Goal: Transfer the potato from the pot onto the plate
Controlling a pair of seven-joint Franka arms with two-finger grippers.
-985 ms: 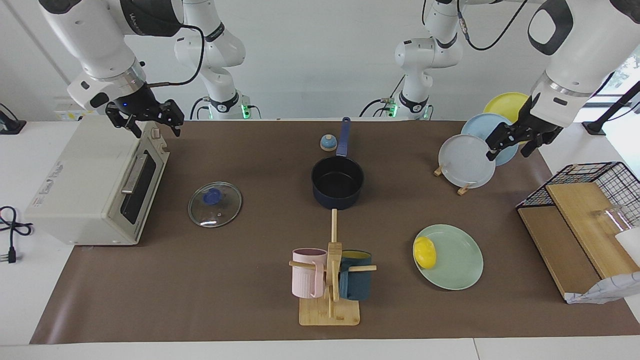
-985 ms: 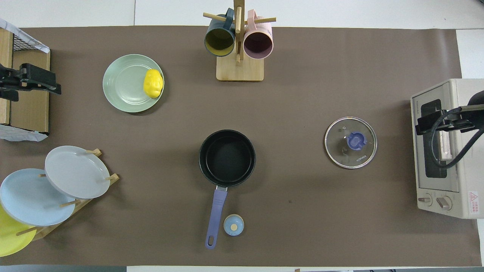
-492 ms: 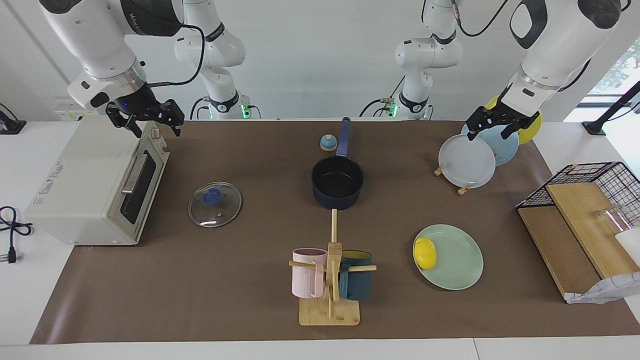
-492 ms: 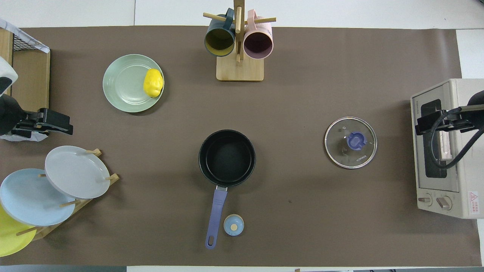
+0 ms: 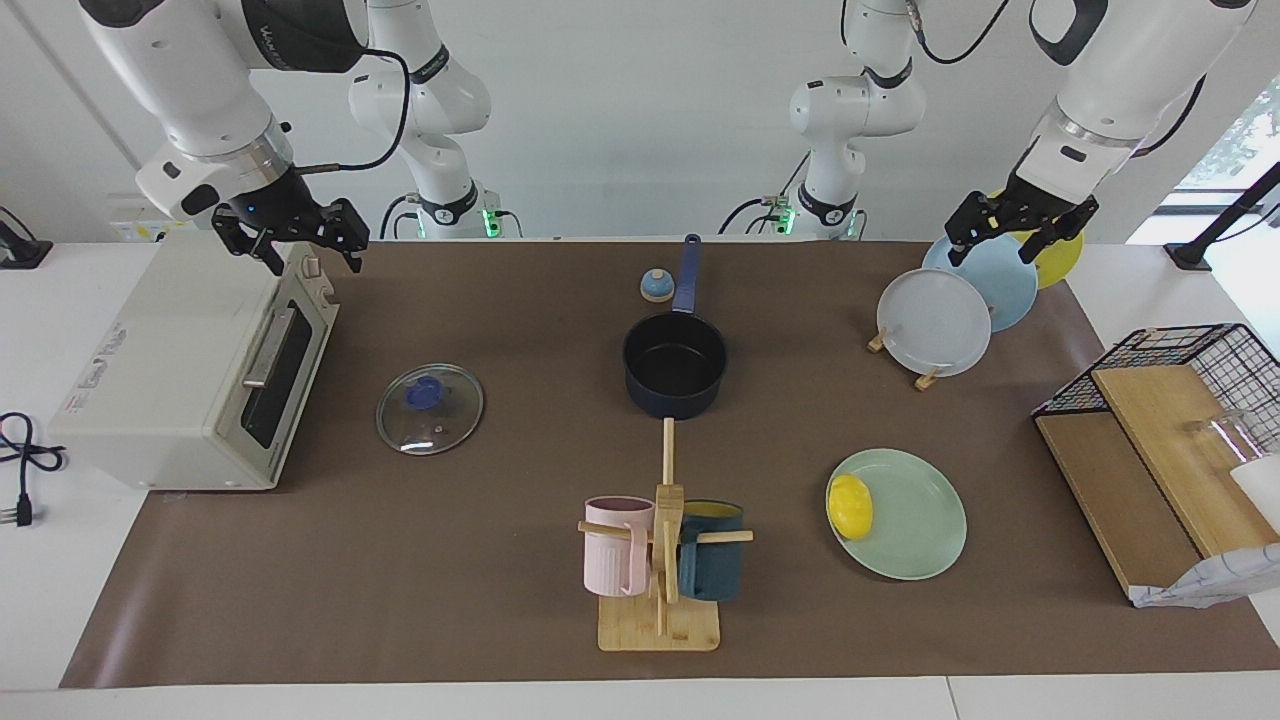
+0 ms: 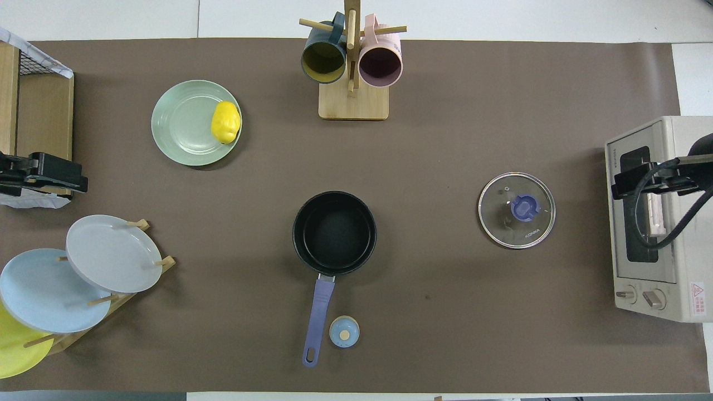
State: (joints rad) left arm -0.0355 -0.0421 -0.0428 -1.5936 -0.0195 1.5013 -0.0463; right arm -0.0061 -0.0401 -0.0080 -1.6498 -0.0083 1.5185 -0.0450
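The yellow potato (image 5: 850,504) lies on the mint-green plate (image 5: 915,525), at its rim on the side toward the mug stand; it also shows in the overhead view (image 6: 225,122) on the plate (image 6: 181,125). The dark navy pot (image 5: 675,365) stands mid-table, empty, its blue handle (image 6: 318,312) pointing toward the robots. My left gripper (image 5: 1018,235) is open and empty, up in the air by the plate rack, and also shows in the overhead view (image 6: 55,174). My right gripper (image 5: 305,240) is open and empty over the toaster oven and waits there.
A plate rack (image 5: 935,320) holds grey, light blue and yellow plates. A glass lid (image 5: 430,408) lies by the toaster oven (image 5: 190,370). A mug stand (image 5: 660,560) holds a pink and a teal mug. A small blue bell (image 5: 656,286) sits beside the pot handle. A wire basket with wooden boards (image 5: 1160,430) stands at the left arm's end.
My left gripper has drawn back toward the robots, from near the grey plate to above the blue and yellow plates. The potato, plate, pot and right arm have not moved.
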